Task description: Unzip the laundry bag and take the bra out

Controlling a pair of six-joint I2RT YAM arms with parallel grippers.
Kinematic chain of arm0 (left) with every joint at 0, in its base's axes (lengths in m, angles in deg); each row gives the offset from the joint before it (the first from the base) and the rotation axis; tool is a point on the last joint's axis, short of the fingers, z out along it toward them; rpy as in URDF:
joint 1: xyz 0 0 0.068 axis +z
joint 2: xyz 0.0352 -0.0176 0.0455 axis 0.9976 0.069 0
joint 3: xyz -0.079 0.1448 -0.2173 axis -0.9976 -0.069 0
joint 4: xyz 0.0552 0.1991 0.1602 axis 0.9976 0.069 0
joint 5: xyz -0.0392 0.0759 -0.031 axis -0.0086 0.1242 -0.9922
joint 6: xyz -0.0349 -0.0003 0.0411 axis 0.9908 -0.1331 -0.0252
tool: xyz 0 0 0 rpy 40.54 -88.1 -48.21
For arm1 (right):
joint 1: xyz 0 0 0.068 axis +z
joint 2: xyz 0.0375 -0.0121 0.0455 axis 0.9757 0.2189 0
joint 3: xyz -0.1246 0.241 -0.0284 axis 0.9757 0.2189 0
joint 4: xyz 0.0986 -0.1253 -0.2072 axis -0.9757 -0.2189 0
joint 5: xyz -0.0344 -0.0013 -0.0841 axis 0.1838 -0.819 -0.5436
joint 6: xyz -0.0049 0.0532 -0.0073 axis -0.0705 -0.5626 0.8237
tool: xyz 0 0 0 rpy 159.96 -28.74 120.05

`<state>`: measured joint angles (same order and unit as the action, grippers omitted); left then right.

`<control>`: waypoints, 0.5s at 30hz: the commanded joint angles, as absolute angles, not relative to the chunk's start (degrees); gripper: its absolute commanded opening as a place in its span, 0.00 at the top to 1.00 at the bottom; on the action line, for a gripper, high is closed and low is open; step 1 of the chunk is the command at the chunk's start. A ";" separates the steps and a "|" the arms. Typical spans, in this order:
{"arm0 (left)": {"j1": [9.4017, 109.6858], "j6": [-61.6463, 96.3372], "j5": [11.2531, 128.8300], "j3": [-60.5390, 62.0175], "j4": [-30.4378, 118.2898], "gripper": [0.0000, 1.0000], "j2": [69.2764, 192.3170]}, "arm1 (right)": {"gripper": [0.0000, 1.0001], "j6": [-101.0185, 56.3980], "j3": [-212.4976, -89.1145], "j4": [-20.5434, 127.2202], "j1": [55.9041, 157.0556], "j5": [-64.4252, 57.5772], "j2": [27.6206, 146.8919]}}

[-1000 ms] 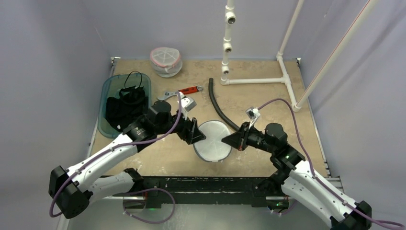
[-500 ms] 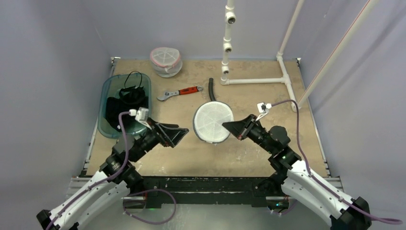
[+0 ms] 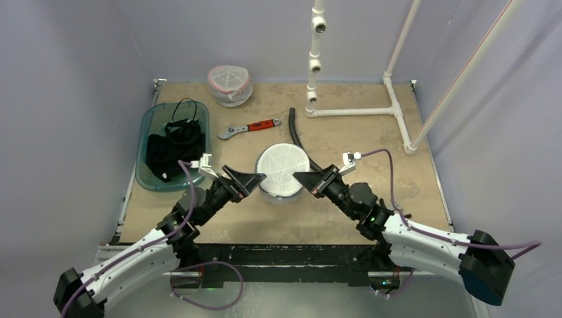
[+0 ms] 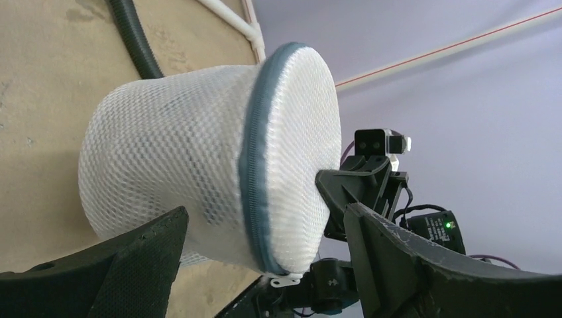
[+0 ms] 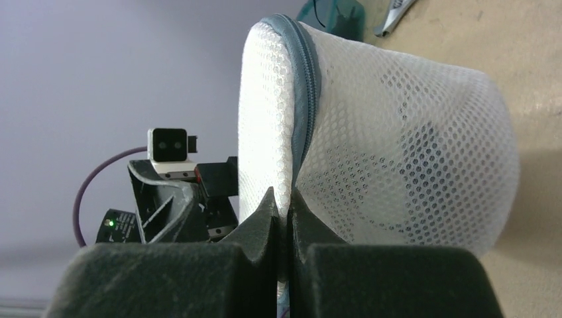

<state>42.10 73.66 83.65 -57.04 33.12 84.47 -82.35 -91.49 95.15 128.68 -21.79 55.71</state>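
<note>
laundry bag (image 3: 283, 173) upright, zipper closed

mid-counter (image 3: 371, 132), the white mesh bag is upright between both arms. the left tool (image 3: 257, 180) gapes wide, its fingers flanking the bag. the right tool (image 3: 299, 177) is pinched tight on the lid's mesh beside the grey zipper (image 5: 306, 86). a dark garment (image 5: 424, 152) shows through the mesh.

hose (image 3: 293, 129) just behind laundry bag (image 3: 283, 173), wrench (image 3: 248, 128) beyond

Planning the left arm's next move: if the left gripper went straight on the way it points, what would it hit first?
The mesh laundry bag, most likely its zipped rim: it fills the space ahead of the open left gripper. The right gripper, shut on the bag, lies beyond.
</note>
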 commanded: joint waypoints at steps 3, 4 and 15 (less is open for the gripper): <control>37.33 77.92 87.85 -59.87 21.91 0.17 91.31 | 1.00 -86.28 -90.52 103.00 129.65 -27.10 56.93; 37.22 78.14 87.73 -60.14 20.91 0.19 92.20 | 1.00 -86.44 -90.29 102.64 129.76 -27.19 56.95; 36.32 83.35 85.60 -63.97 11.71 0.38 100.03 | 1.00 -88.72 -86.51 102.76 129.66 -29.04 57.15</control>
